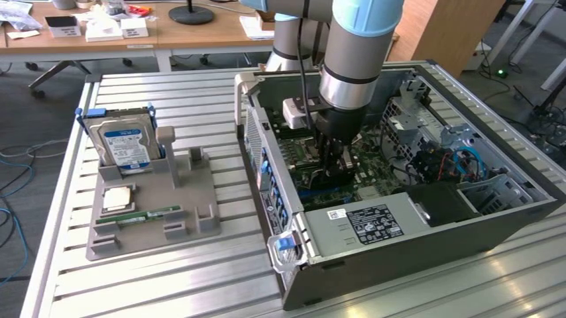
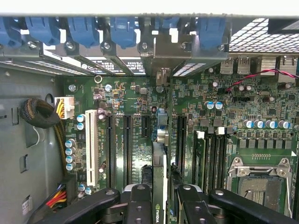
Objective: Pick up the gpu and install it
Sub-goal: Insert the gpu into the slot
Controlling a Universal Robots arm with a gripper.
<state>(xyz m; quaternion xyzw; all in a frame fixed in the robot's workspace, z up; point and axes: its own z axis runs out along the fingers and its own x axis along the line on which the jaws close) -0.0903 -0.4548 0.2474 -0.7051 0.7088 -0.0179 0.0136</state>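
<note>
My gripper (image 1: 335, 165) is down inside the open computer case (image 1: 495, 228), just above the green motherboard (image 2: 135, 98). The gpu (image 2: 159, 163) is seen edge-on in the wrist view, a thin dark card clamped between my two black fingers (image 2: 140, 205). It stands upright in line with a long expansion slot. Its silver end bracket (image 2: 162, 58) reaches the row of blue latches at the case's rear wall. Whether the card's edge is seated in the slot cannot be told.
Black expansion slots (image 2: 127, 149) and a white slot (image 2: 91, 147) flank the card, with the CPU socket (image 2: 259, 179) beside them. On the exterior view's left, a grey holder (image 1: 190, 205) carries a hard drive (image 1: 124, 147), a processor (image 1: 118, 199) and a RAM stick (image 1: 152, 215).
</note>
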